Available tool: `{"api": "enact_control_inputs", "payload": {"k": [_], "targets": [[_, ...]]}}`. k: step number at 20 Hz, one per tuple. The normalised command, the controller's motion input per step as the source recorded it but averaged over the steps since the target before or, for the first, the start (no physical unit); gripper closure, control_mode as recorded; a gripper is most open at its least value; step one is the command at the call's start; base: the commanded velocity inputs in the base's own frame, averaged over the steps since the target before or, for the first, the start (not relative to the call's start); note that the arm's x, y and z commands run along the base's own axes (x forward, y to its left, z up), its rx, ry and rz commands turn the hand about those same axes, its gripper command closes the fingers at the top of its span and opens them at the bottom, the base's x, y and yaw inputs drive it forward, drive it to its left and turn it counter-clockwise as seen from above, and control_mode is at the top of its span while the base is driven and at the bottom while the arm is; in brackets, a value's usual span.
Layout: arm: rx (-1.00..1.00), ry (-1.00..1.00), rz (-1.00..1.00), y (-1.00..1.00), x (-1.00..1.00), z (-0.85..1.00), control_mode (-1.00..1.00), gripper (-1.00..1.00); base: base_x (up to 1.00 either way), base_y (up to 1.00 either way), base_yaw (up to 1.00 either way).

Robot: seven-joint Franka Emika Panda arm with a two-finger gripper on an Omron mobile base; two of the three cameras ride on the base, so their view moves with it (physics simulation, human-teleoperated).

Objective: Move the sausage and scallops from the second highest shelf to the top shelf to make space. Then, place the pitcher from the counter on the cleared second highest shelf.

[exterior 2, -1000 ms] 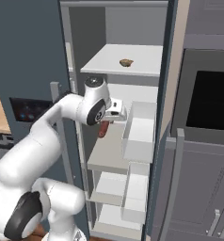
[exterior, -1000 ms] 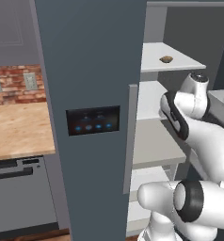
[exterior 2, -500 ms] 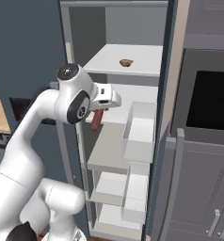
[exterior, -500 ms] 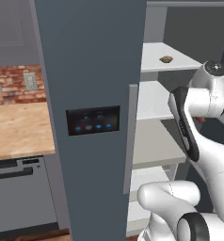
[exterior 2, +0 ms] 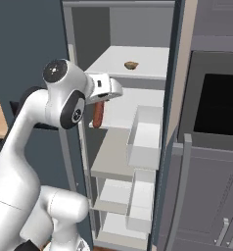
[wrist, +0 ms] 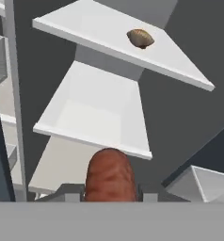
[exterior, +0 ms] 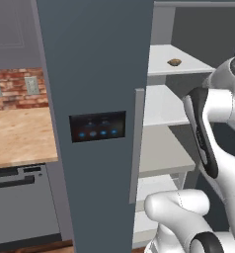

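The tool (exterior 2: 100, 100) grips the sausage (exterior 2: 98, 115) before the shelf edges; scallops (exterior 2: 131, 64) sit on the top shelf (exterior 2: 148, 61).

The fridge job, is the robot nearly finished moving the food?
Not yet, roughly halfway. Done: the small tan scallops already lie on the pale-grey top shelf. In hand: the gripper holds the reddish-brown sausage in front of the shelves, hanging down from its jaws, not yet on the top shelf. Left: set the sausage beside the scallops, then fetch the pitcher for the second shelf.
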Motion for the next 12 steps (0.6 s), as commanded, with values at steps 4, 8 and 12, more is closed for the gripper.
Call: {"api": "enact_control_inputs", "payload": {"k": [4,8,12], "targets": [[-0.04,-0.07,0.12,0.0,0.0,0.51,-1.0,1.0,0.0,0.0,0.0],[-0.1,-0.04,0.18,0.03,0.0,0.31,-1.0,1.0,0.0,0.0,0.0],[-0.16,-0.08,0.19,0.02,0.0,0.06,-1.0,1.0,0.0,0.0,0.0]]}}
